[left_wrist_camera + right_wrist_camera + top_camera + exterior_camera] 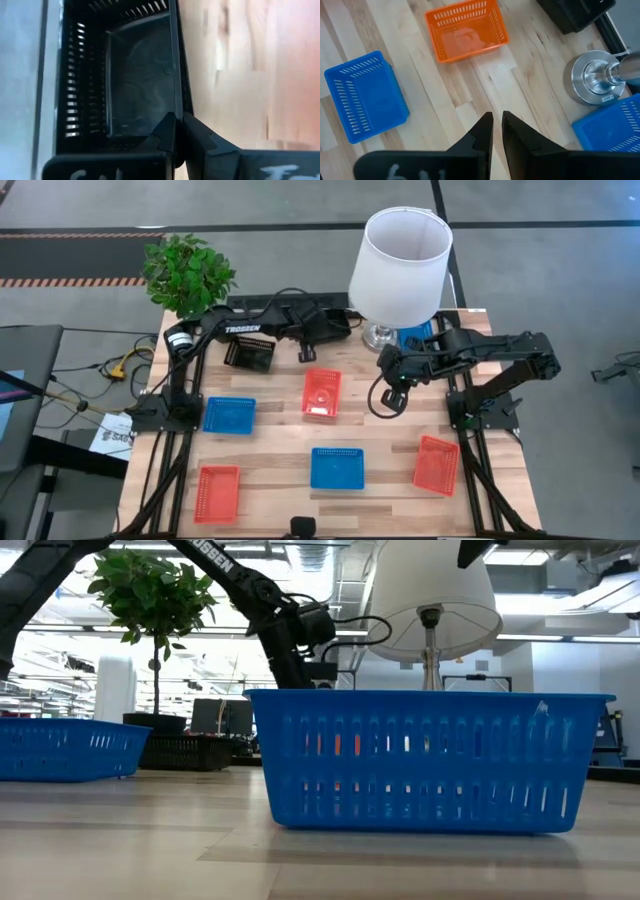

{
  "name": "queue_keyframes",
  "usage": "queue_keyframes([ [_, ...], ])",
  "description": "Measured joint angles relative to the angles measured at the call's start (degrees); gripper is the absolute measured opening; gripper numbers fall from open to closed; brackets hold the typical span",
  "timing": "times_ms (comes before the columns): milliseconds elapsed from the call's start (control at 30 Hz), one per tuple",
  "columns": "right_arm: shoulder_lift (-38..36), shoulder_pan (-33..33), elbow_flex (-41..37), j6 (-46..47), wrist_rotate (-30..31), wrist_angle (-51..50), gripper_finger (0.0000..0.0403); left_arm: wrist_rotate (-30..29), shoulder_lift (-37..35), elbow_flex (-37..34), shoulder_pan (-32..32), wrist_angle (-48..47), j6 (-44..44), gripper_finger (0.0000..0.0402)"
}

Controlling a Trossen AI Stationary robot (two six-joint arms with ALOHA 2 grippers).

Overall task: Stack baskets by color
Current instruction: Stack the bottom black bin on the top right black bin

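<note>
My left gripper (309,347) reaches along the table's far edge and is shut on a black basket (130,75), which shows as a dark mass by the lamp (327,323). A second black basket (250,355) lies under that arm. Red baskets rest on their bottoms mid-table (322,393), near left (218,492) and near right (437,464). Blue baskets sit at the left (228,415), near the front (337,468) and by the lamp base (415,335). My right gripper (497,120) hangs above bare wood, a narrow gap between its fingers and nothing in it. My left gripper has a side wall of the black basket (175,95) between its fingers, one finger inside (167,131) and one outside (196,132), close to a corner. The fingers slant down from above. I cannot tell whether the basket's bottom is still on the table.
A white-shaded lamp (400,265) on a metal base (595,80) stands at the far middle. A potted plant (188,272) stands at the far left corner. Bare wood shows between the baskets across the table's middle (280,450).
</note>
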Motion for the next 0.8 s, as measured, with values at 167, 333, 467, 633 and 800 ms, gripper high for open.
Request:
queue_keyframes([
  [167,0.0,-0.04,0.0,0.0,0.0,0.0,0.0063,3.22,0.0,-0.71,-0.15,0.07,7.76,0.0],
  [333,0.0,-0.04,0.0,0.0,-0.02,0.0,0.0063,5.03,0.0,-0.71,0.68,-0.3,12.78,0.0],
  [467,0.0,-0.13,0.0,0.0,-0.02,0.02,0.0063,4.79,0.0,-0.71,1.14,-1.1,11.21,0.0001],
  [633,0.0,-0.82,0.0,-0.15,-0.09,0.02,0.0063,3.9,0.0,-0.73,1.18,-3.24,8.45,0.0035],
  [800,0.0,-1.6,0.0,-0.46,-0.12,0.02,0.0063,4.07,0.0,-0.73,1.18,-5.94,4.4,0.0099],
])
